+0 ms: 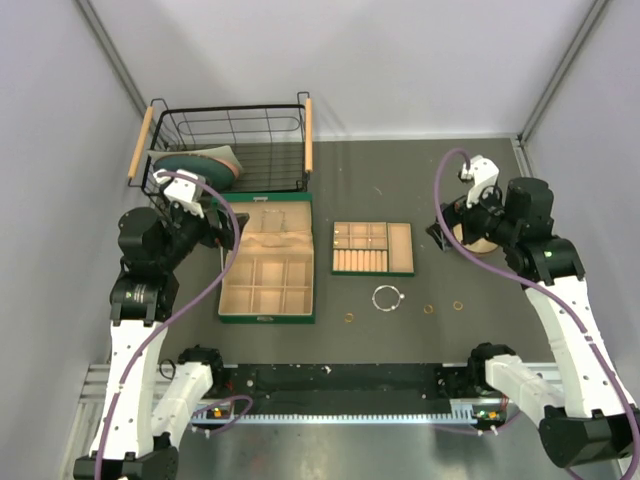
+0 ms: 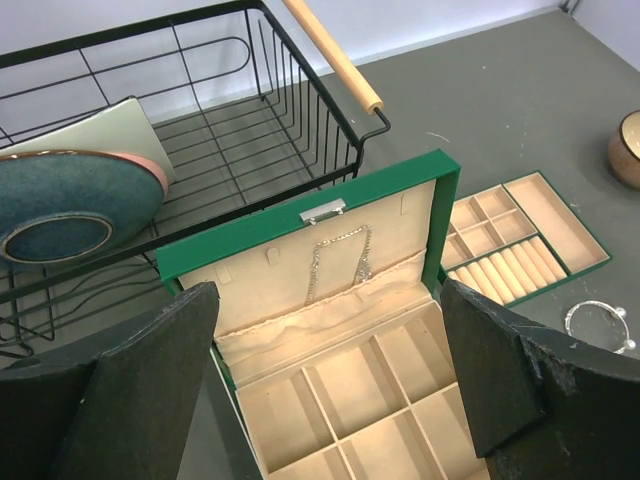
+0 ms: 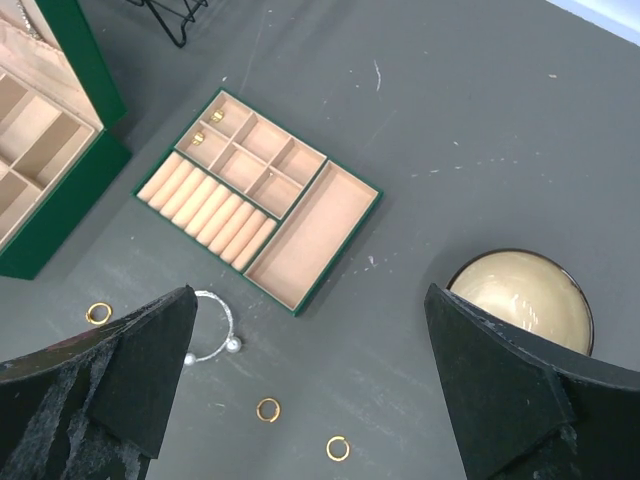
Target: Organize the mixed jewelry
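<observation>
Both pincers stand released, jaws wide and holding nothing; the left pincer (image 2: 328, 290) hangs over the open green box (image 2: 300, 230) at the left of the top view; the right pincer (image 3: 308, 300) hangs over the table (image 3: 480, 120) at the right, beside the tan bowl (image 3: 520, 300).

The mixed jewelry lies loose on the table in the lower middle of the top view, below the small compartment tray (image 1: 372, 248); one gold ring (image 1: 349, 317) sits just right of the box's lower corner; then come the silver bracelet (image 1: 388, 298), a second ring (image 1: 428, 308) and a third ring (image 1: 458, 305), strung out in a rough row toward the right.

From the right pincer, most of it lies toward the lower left of the top view; we judge the right arm the nearer one, with the third ring closest to it. In the right wrist view the bracelet is half hidden behind the finger at the left of the frame. The hoop and the rings lie flat, so we see no long axis to line the jaws against.

We can read no brand or writing; a pale label on the box's near edge is too small to make out.
</observation>
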